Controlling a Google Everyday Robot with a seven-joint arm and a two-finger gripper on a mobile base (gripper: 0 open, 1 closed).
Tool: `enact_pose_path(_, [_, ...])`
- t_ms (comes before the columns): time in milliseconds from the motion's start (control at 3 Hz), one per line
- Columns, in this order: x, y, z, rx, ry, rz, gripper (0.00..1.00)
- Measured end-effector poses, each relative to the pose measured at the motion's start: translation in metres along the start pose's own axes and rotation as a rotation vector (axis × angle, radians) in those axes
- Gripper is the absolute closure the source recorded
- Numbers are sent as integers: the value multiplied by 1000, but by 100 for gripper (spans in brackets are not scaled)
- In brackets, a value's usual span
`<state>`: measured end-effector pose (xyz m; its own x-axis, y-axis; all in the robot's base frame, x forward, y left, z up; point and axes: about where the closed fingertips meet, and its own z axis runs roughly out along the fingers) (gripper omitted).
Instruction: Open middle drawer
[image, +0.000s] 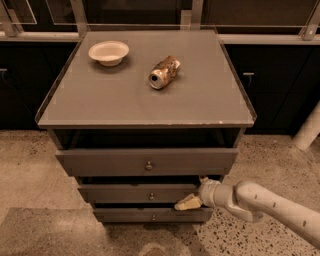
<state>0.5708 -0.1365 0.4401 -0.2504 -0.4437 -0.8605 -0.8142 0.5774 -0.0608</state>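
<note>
Found the middle drawer (130, 193) second of three below the worktop's (210, 100) front edge, between the top drawer (100, 161) and the bottom drawer (130, 215). Lay with its long axis left to right, parallel to that front edge, flat grey face turned toward the camera. Carried a small round knob (151, 196) at the centre of the face. Showed a dark gap above its upper rim.

Placed the gripper (188, 203) at the right end of that face, low down, below and inboard of the worktop's front right corner. Pointed its pale tip leftward, well short of the knob. Could not tell whether the tip touched the face or only hung before it. Held the gripper open. Traced the arm (270, 205) back from it to the lower right, across the speckled floor (40, 170).

Noted a bowl (108, 52) upright near the worktop's back left corner. Noted a can (164, 72) on its side near the middle, toward the back edge, open end facing front left, well apart from the bowl. Saw nothing but the gripper before the drawer face.
</note>
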Motion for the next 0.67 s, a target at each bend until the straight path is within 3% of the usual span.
enact_pose_path(333, [21,3,13,-41,61,-3,0])
enact_pose_path(667, [22,3,13,-42,62,-3,0])
